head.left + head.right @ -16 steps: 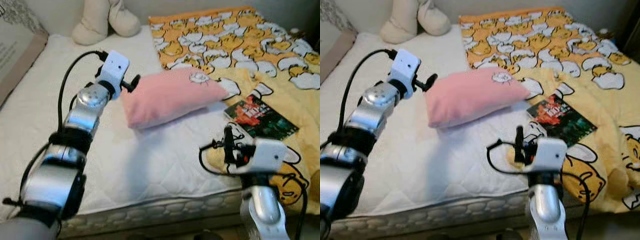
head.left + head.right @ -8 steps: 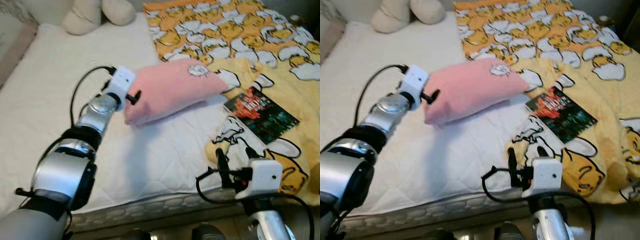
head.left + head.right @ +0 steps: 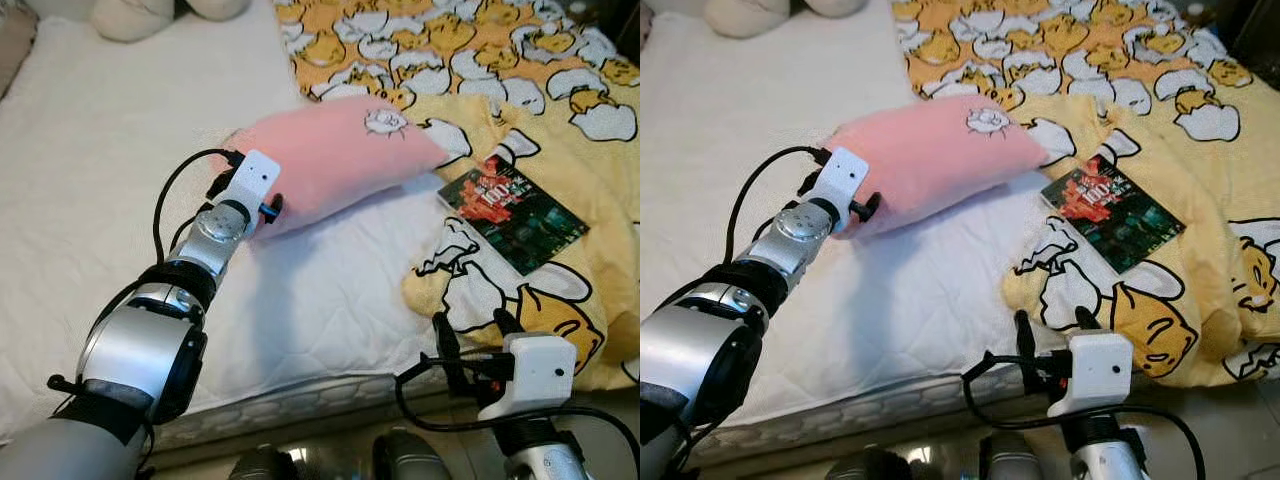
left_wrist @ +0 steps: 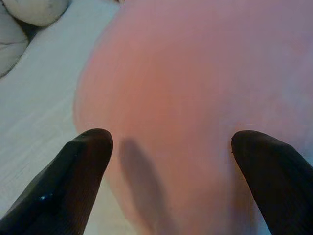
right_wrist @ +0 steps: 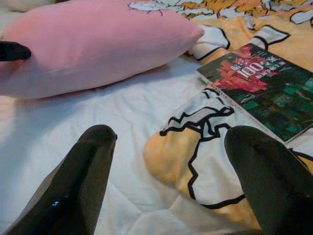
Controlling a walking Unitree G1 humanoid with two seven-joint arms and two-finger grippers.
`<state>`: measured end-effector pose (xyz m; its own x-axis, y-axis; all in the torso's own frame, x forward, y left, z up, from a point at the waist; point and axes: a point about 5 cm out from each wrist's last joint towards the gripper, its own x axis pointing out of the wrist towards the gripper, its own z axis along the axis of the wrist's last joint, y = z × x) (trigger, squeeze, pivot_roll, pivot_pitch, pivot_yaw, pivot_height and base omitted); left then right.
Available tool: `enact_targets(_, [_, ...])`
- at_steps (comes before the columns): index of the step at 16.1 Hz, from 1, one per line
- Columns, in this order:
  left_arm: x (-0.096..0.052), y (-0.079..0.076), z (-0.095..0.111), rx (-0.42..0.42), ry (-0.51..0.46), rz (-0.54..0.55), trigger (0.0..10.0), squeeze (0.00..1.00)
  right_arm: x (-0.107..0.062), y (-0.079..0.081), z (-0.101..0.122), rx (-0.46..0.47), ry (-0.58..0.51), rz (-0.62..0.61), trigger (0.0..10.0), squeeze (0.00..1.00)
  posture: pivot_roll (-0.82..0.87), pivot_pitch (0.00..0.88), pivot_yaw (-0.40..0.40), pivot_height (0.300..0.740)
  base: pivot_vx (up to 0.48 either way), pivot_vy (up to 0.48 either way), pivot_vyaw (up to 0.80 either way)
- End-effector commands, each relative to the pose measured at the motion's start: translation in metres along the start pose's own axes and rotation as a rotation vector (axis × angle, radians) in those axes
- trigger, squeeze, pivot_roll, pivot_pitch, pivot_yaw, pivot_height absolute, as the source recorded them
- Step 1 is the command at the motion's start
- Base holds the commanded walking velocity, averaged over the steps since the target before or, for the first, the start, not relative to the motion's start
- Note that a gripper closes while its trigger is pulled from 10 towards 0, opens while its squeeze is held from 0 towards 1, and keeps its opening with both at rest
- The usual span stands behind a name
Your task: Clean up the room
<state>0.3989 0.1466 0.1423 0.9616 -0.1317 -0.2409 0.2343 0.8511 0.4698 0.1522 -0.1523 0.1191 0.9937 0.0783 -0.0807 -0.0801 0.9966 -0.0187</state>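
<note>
Pink pillow point(image 3: 335, 160): soft, plump, oblong, laid on the quilted white bed point(image 3: 90, 180); its near end is met by the left gripper point(image 4: 171, 161), fingers spread wide. Right gripper point(image 5: 171, 161), also spread, is held low at the bed's edge, near the glossy book point(image 3: 512, 208) on the yellow blanket point(image 3: 560, 90).

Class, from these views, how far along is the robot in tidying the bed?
Done: nothing looks put away yet.
In hand: the left gripper is at the end of the pink pillow, fingers open, not yet closed on it.
Left: the book lies on the rumpled yellow blanket; the right gripper waits open at the mattress edge.
</note>
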Motion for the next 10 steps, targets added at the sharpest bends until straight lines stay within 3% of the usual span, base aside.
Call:
enact_targets(1, [-0.002,-0.001,-0.011,0.010,0.053,0.008,10.0,0.00,-0.004,0.001,0.002,0.004,0.007,0.003,10.0,0.00,-0.29,0.181,0.095,0.710,0.000,0.000,0.00])
enact_targets(4, [-0.003,-0.005,-0.018,-0.019,0.090,-0.007,10.0,0.00,-0.005,0.002,0.003,0.008,0.011,0.001,10.0,0.00,-0.29,0.182,0.095,0.710,0.000,0.000,0.00])
enact_targets(5, [-0.003,-0.007,-0.022,-0.041,0.109,-0.023,0.0,0.00,-0.006,0.003,0.003,0.009,0.013,0.001,10.0,0.00,-0.29,0.182,0.095,0.710,0.000,0.000,0.00])
enact_targets(10, [-0.004,-0.018,-0.028,-0.179,0.170,-0.075,0.0,0.00,-0.002,0.004,0.003,0.014,0.017,0.002,10.0,0.00,-0.29,0.175,0.091,0.710,0.000,0.000,0.00])
